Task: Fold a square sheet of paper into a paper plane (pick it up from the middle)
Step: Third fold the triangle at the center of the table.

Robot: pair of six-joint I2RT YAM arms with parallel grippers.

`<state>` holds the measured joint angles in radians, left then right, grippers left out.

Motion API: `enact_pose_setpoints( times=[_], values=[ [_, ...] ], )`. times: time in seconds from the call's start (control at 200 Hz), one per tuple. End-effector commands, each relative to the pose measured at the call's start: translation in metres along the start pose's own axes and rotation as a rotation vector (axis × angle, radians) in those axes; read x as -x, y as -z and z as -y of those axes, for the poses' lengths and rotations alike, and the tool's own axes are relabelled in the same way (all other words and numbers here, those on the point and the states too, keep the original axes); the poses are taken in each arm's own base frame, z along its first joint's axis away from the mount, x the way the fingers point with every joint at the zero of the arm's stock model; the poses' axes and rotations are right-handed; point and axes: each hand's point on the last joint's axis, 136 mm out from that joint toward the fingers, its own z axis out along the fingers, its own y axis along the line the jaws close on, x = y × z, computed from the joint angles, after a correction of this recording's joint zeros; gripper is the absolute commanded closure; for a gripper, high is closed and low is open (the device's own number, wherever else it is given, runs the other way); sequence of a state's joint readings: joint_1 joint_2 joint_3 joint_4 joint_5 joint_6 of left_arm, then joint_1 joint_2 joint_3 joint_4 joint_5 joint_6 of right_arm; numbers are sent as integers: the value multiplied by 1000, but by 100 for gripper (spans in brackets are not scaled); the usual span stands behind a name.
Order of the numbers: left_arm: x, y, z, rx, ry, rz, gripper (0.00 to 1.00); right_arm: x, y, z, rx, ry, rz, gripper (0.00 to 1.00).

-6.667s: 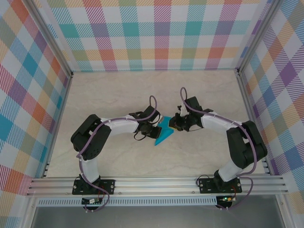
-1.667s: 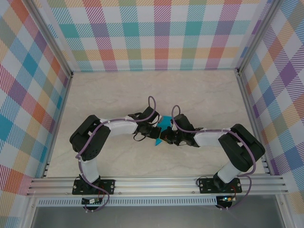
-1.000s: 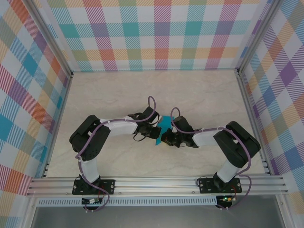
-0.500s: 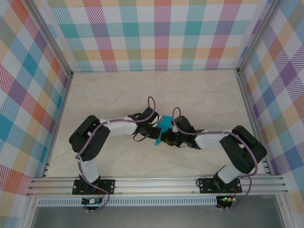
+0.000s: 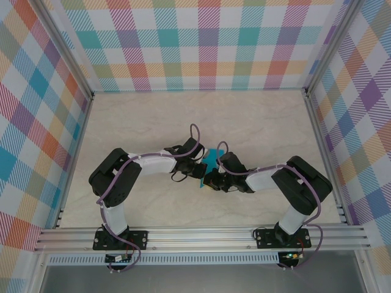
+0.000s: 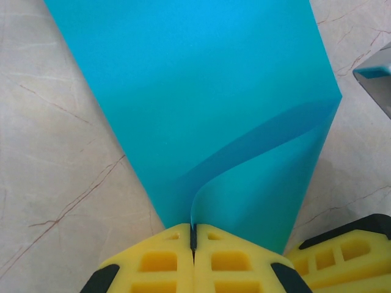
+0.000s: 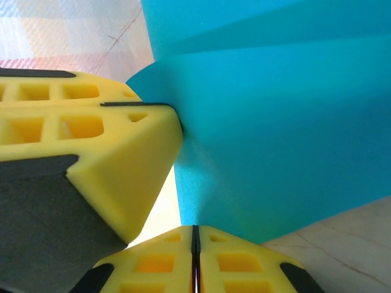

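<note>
The right gripper (image 7: 195, 235) had edged leftward since a moment before; it and the left gripper (image 6: 193, 238) both pinched the folded teal paper (image 6: 201, 91), largely hidden from overhead.

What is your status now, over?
Left tool shut on teal paper. Right tool shut on it too. Paper partly folded, one flap curled. Tools side by side, very close.
</note>
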<state>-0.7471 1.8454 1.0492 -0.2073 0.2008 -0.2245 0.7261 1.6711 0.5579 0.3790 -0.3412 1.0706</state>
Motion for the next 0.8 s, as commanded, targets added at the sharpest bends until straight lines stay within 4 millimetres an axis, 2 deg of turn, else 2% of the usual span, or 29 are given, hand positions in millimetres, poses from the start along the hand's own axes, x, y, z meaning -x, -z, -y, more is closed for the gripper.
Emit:
enact_pose_setpoints(
  times=[0.0, 0.25, 0.445, 0.595, 0.735, 0.795],
  values=[
    [-44, -14, -25, 78, 51, -143, 100, -6, -4, 15, -51, -20, -8, 90],
    [-44, -13, -27, 83, 51, -141, 100, -5, 12, -14, 2, 35, 8, 89],
    [-42, -13, -26, 80, 47, -142, 100, -11, 1, -22, 55, 30, -24, 89],
    [-45, -13, -26, 78, 47, -148, 100, -11, -9, -13, 6, 19, -26, 90],
    [-45, -12, -26, 79, 48, -145, 100, -17, -13, 10, -79, 0, -42, 90],
    [-45, -11, -25, 79, 47, -146, 100, -20, -13, 8, -73, 2, -55, 90]
  ],
)
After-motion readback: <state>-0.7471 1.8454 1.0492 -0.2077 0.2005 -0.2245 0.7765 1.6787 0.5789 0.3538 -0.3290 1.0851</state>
